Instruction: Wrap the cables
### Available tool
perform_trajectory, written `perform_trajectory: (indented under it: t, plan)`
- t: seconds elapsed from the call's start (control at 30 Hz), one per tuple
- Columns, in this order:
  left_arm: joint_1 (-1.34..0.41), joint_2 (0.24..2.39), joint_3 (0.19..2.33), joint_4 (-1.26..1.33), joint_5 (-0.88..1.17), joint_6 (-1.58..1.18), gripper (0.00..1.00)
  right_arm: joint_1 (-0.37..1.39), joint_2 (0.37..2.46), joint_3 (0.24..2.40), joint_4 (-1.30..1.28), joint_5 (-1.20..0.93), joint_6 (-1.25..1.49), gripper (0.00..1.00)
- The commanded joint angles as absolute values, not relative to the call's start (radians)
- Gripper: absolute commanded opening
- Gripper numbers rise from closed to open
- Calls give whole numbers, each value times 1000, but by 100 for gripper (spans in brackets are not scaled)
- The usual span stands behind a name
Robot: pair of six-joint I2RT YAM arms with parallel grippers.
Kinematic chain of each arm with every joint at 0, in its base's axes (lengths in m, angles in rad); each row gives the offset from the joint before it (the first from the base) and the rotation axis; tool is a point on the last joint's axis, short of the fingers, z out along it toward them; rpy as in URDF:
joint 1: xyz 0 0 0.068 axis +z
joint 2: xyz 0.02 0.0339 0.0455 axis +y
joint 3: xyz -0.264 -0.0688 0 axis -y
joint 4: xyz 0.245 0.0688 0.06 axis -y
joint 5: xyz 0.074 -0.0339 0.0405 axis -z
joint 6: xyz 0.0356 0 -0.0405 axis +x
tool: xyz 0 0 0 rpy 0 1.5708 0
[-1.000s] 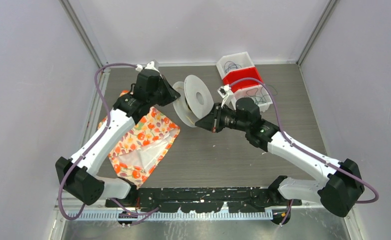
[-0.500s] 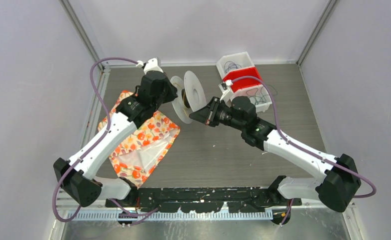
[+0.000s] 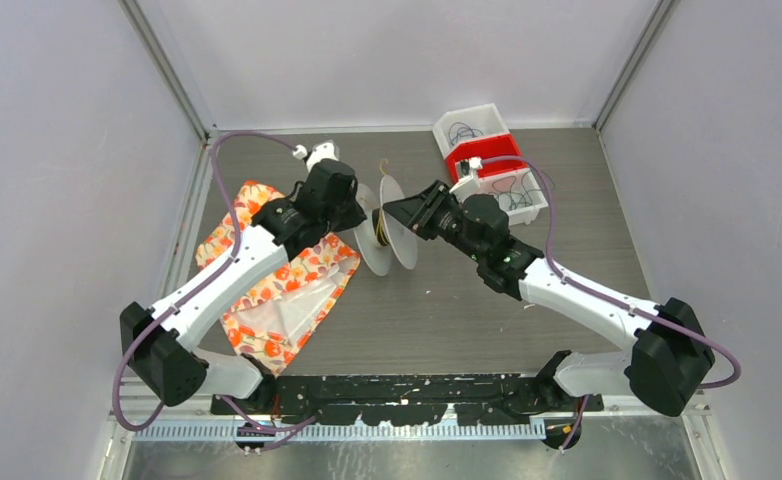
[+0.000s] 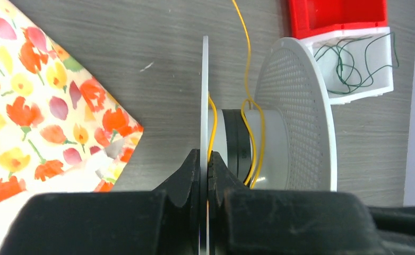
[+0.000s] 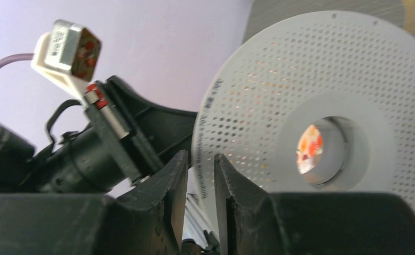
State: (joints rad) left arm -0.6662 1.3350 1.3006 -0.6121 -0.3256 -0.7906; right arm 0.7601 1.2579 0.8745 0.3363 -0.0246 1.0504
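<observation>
Left gripper [image 4: 204,178] clamped on rim of spool [image 4: 295,106]; yellow cable [image 4: 211,133] just beside it; right gripper [image 5: 201,175] slightly apart.

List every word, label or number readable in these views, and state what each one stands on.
Small print along the rim of the spool, right wrist view: too blurred to read.
Faint marks on the black casing of the left arm, same view: too small to read.
No other text shows in any view.
</observation>
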Motion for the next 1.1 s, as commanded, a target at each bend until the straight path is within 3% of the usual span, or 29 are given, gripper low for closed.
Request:
perform_trajectory:
  t: [0.0, 0.23, 0.47, 0.7, 1.07]
  plan:
    - [-672, 1336, 1336, -591, -307, -876, 0, 755, 1234, 862, 324, 48, 1026, 31]
    - [-671, 1309, 1362, -541, -291, -711, 0, 753, 1029, 892, 50, 139, 794, 38]
    - [-668, 1326, 1583, -654, -86, -356, 1, 741, 847, 875, -192, 446, 551, 67]
    - [-623, 1331, 1740, -777, 164, -195, 1, 721, 852, 921, -297, 491, 372, 69]
    - [-492, 1467, 2245, -981, 259, -453, 1, 716, 812, 793, -58, 364, 235, 70]
